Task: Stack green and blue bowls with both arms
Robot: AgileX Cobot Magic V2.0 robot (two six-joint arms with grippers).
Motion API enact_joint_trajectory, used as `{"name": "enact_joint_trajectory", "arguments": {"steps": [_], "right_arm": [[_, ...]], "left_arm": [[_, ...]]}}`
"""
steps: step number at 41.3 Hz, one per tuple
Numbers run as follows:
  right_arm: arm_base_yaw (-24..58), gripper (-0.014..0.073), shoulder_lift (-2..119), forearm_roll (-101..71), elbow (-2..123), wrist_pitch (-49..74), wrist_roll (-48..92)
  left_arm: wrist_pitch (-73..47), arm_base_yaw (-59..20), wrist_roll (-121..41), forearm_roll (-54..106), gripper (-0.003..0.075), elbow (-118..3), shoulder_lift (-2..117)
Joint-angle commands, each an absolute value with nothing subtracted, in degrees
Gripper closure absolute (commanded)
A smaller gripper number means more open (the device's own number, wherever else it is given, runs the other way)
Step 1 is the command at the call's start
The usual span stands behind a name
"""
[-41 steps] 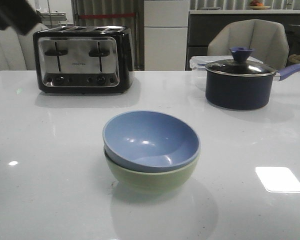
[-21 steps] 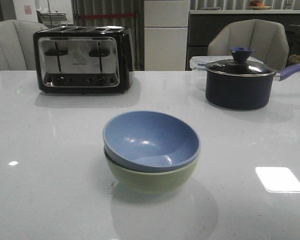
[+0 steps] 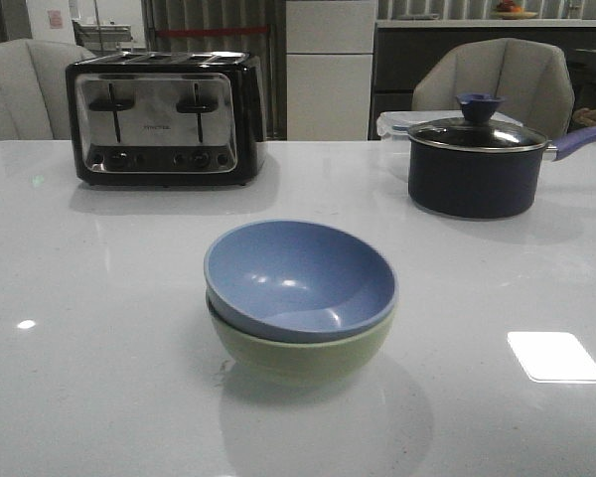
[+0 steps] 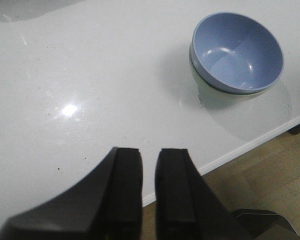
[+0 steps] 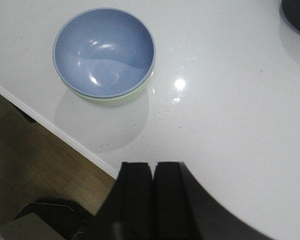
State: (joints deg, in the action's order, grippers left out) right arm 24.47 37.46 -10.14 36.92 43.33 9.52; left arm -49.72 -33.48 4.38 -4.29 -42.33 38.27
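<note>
The blue bowl (image 3: 298, 278) sits nested inside the green bowl (image 3: 300, 360) at the middle of the white table (image 3: 89, 298), a little tilted. Neither gripper shows in the front view. In the left wrist view my left gripper (image 4: 149, 150) hangs over the table's near edge, well away from the blue bowl (image 4: 236, 50) and the green bowl (image 4: 205, 89); a narrow gap separates its fingers and nothing is between them. In the right wrist view my right gripper (image 5: 153, 164) has its fingers pressed together, empty, apart from the blue bowl (image 5: 104, 50) and the green rim (image 5: 115, 101) under it.
A black and chrome toaster (image 3: 164, 117) stands at the back left. A dark navy lidded saucepan (image 3: 474, 164) is at the back right, with a clear container (image 3: 392, 124) behind it. Chairs stand beyond the table. The table's front edge (image 4: 250, 145) lies near both grippers.
A dark part of an arm at the top left of the front view one second ago has left the view. The bowls have not moved.
</note>
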Motion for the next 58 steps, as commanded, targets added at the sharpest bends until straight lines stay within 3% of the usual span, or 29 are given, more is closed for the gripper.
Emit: {"name": "enact_joint_trajectory", "arguments": {"steps": [1, 26, 32, 46, 58], "right_arm": [[24.15, 0.0559, 37.4, -10.01, 38.44, 40.1, 9.34], [24.15, 0.0562, 37.4, -10.01, 38.44, 40.32, 9.34], [24.15, 0.0562, 37.4, -10.01, 38.44, 40.32, 9.34], [24.15, 0.0562, 37.4, -10.01, 38.44, 40.32, 9.34], [24.15, 0.0562, 37.4, -10.01, 38.44, 40.32, 9.34]], "left_arm": [[-44.8, -33.98, 5.02, -4.58, 0.0626, -43.57, 38.19], [-44.17, -33.24, 5.02, -4.07, 0.0627, -42.96, 36.64], [-40.73, -25.94, 5.02, -3.63, 0.0627, -39.86, 31.38], [-13.9, -7.72, 4.7, -0.47, 0.0627, -17.53, 10.75], [-8.03, -1.64, 4.7, 1.14, 0.0627, -4.81, -0.6]]}}
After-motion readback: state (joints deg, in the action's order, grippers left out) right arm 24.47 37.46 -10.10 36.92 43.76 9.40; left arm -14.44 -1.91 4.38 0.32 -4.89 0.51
